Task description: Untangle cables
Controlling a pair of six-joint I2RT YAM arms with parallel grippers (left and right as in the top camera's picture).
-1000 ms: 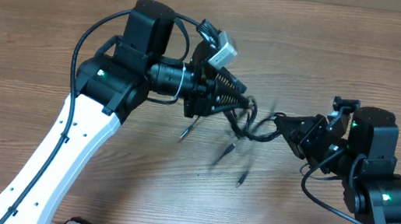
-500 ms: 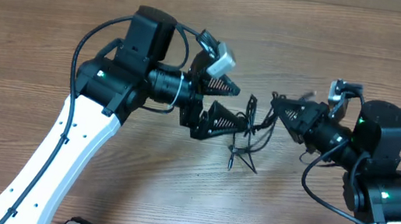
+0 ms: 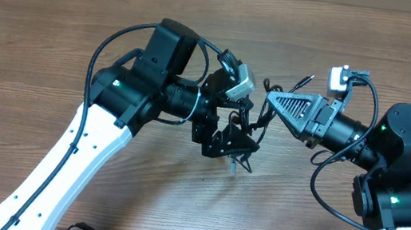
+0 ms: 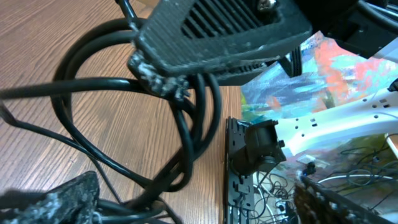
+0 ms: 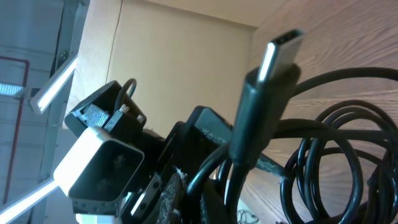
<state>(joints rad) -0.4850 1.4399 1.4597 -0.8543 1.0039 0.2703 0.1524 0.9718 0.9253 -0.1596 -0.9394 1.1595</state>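
Currently, separation is in hand: my right hand point(image 3: 270, 100), clamped shut, holds the cables point(image 3: 257, 122) above the desk point(image 3: 56, 29). My left hand point(image 3: 242, 127) stands wide open around the hanging loops, gripping nothing. Next, close it on one strand and draw apart.

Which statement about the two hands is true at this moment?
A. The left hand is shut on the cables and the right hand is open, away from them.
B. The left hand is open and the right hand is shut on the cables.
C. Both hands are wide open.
B: the left hand has its fingers wide apart with the cables looping between them, while the right hand is pinched shut on the bundle.
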